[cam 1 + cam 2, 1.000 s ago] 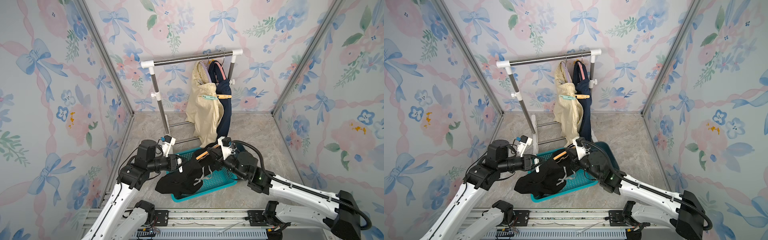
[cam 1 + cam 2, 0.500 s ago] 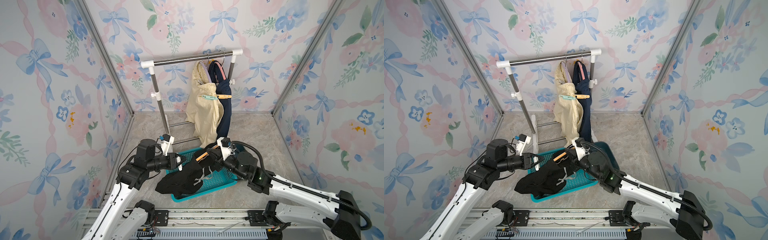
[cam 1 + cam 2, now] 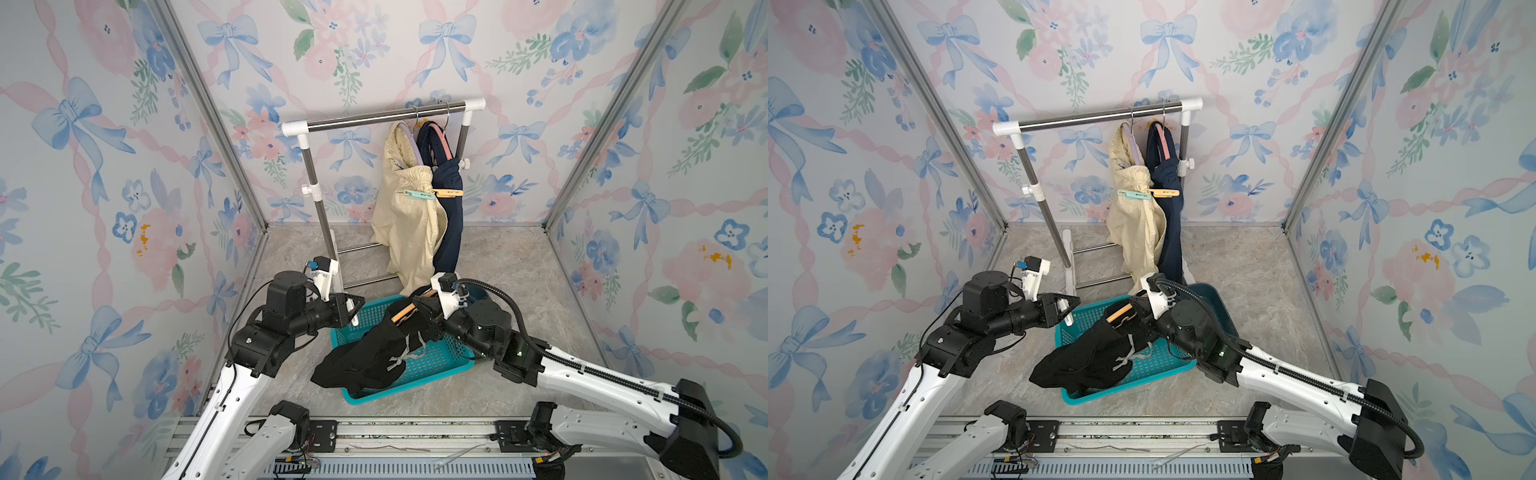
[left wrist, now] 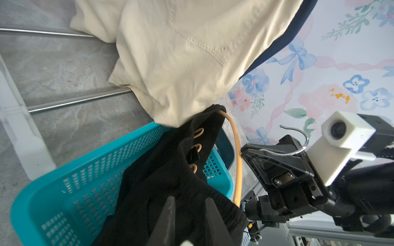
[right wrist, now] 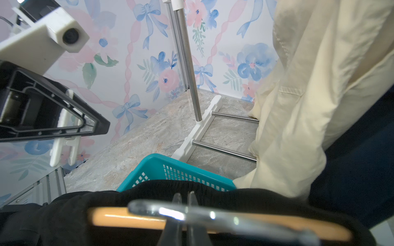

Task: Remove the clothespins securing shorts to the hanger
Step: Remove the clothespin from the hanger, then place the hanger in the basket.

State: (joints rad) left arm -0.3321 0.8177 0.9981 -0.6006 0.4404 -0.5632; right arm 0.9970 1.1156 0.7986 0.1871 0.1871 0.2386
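Observation:
Black shorts (image 3: 374, 353) with pale drawstrings hang on an orange hanger (image 3: 402, 312) and drape over the teal basket's rim. My right gripper (image 5: 185, 196) is shut on that hanger's metal hook (image 4: 295, 150), just above the basket. My left gripper (image 3: 356, 309) is shut on a white clothespin (image 3: 1068, 318), a little left of the black shorts. Cream shorts (image 3: 409, 224) and navy shorts (image 3: 451, 216) hang on the rack. A mint clothespin (image 3: 417, 194) sits on the cream pair and an orange clothespin (image 3: 449, 192) on the navy pair.
The teal basket (image 3: 415, 390) sits on the floor in front of the metal rack (image 3: 386, 118). The rack's white foot (image 5: 198, 130) and low crossbars lie just behind the basket. Floral walls close in on three sides.
My left gripper has drawn slightly up and back from the black shorts, still holding the white clothespin. The right arm has hardly moved.

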